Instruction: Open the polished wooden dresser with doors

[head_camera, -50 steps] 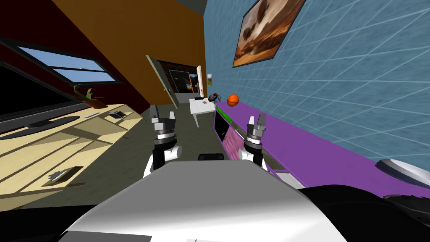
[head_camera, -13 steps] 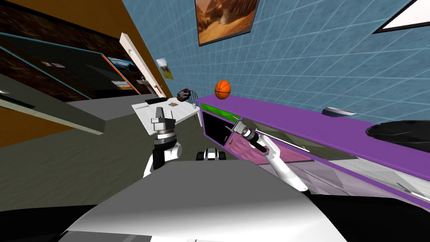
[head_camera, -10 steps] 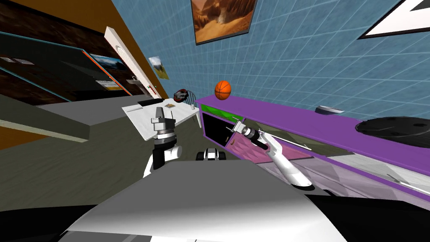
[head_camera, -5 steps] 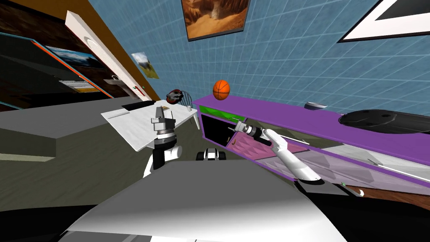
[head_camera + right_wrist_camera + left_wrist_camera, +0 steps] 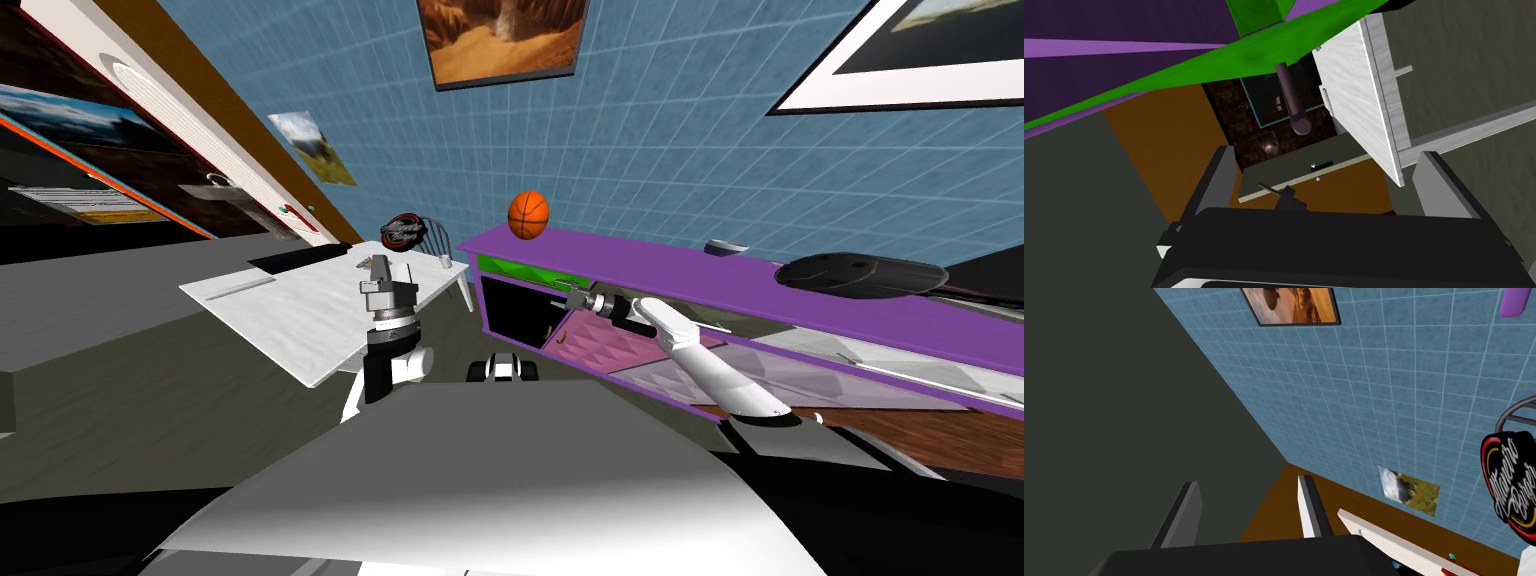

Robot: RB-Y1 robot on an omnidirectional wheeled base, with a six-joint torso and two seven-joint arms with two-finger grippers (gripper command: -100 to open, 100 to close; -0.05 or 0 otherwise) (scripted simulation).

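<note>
A long purple dresser (image 5: 700, 272) along the blue tiled wall (image 5: 660, 130) on the robot's right is shown with a door (image 5: 590, 350), pink and panelled, still shut, so the opening is judged not yet done. The right tool (image 5: 574, 298) is held by the green front at the dresser's top, fingers (image 5: 1221, 175) spread wide with nothing gripped and a purple bar handle (image 5: 1292, 102) just ahead; the left tool (image 5: 380, 262) is raised apart, likewise open. The closed door beside the pink one is rendered black, and no contents can be made out.
</note>
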